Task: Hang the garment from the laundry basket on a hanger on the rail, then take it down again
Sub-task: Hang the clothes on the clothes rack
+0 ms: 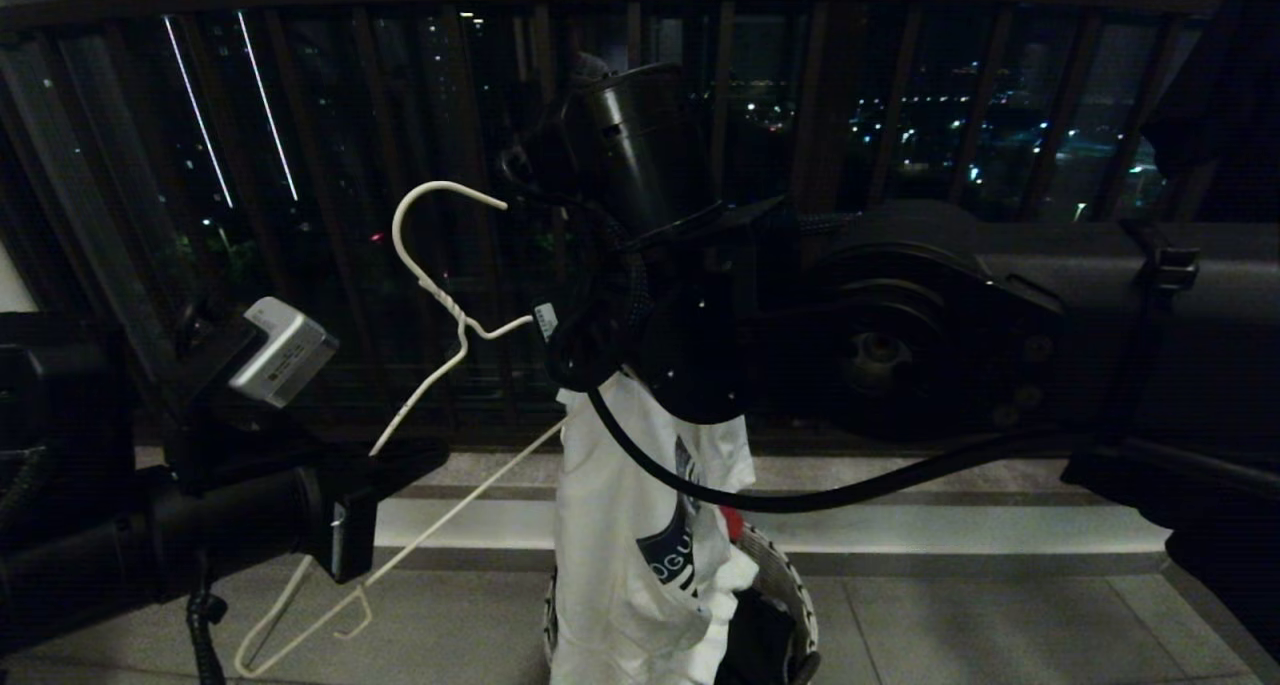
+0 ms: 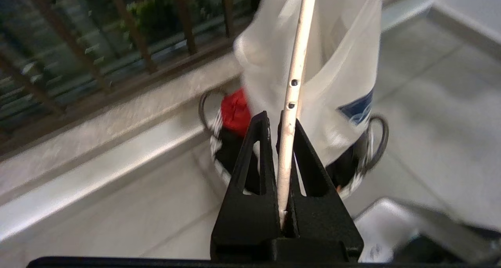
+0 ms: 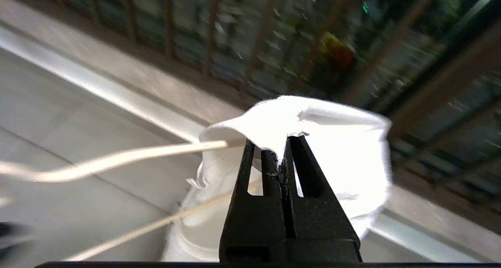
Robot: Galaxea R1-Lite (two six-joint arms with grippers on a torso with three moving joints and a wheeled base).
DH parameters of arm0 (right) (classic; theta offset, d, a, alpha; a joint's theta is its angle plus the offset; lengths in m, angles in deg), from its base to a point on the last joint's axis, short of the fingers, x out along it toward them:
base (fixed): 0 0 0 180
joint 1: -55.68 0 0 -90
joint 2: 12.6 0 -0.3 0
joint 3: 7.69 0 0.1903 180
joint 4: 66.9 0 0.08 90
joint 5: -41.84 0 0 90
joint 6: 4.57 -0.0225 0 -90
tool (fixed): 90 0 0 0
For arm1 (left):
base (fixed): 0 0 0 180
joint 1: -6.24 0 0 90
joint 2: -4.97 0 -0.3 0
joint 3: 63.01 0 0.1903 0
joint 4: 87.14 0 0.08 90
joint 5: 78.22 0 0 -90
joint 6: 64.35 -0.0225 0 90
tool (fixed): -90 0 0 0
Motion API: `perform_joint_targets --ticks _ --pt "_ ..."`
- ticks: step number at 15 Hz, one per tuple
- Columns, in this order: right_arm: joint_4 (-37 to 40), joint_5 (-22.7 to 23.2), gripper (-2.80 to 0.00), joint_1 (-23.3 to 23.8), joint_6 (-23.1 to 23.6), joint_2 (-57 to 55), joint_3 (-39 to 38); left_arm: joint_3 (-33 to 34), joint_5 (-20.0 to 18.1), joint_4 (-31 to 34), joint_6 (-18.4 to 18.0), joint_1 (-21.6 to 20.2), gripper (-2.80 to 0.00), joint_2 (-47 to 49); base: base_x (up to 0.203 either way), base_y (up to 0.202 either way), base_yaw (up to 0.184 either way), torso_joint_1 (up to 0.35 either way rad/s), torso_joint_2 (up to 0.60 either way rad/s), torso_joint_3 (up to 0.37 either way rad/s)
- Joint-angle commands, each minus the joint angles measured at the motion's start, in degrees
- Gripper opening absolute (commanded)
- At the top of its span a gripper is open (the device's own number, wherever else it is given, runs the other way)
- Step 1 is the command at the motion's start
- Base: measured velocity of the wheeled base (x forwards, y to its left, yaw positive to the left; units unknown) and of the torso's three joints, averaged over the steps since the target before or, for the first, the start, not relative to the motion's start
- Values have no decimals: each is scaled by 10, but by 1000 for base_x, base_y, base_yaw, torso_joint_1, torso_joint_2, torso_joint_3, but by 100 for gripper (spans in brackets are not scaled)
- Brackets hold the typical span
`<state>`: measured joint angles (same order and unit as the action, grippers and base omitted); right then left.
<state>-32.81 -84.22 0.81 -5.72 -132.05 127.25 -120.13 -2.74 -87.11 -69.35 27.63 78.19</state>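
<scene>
L gripper [image 2: 278,121]: fingers pinched tight on the wire of the hanger [image 2: 294,84], thin white rod w/ chipped spots running up between the pads. In head view that gripper [image 1: 400,460] sits low on the left, clamping the hanger [image 1: 440,295] on its left shoulder; hook end points up and right, bottom bar slants down toward near-left floor.

R gripper [image 3: 281,142]: fingers closed together on a fold of the garment [image 3: 336,142], white cloth bunched over the tips. Hanger wire [image 3: 117,160] reaches in from the side to touch the fabric.

Head view: garment [image 1: 620,525] hangs as a tall white column at centre under the R arm, dark blue print partly showing. Lower end drops into the laundry basket [image 1: 790,585] on the tiled floor, patterned rim on its right; red cloth [image 1: 733,521] peeks just above the rim. Dark window railing [image 1: 300,165] stands close behind.
</scene>
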Motion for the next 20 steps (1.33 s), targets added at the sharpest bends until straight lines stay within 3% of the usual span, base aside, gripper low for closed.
perform_joint_targets --ticks 1,6,11,15,20 --pt "-9 2 -280 -5 0 -3 1 24 0 -67 4 6 -280 44 0 0 0 0 0 0" --pt "-22 3 -280 -39 -1 -4 2 58 3 -220 26 7 -280 98 0 0 0 0 0 0" --pt "-43 2 -280 -53 1 -4 3 76 4 -318 60 15 -280 115 0 0 0 0 0 0" --pt "-57 4 -280 -67 4 -7 3 82 7 -347 74 23 -280 125 0 0 0 0 0 0" --pt "-59 3 -280 -77 13 -18 4 97 36 -482 76 28 -280 187 0 0 0 0 0 0"
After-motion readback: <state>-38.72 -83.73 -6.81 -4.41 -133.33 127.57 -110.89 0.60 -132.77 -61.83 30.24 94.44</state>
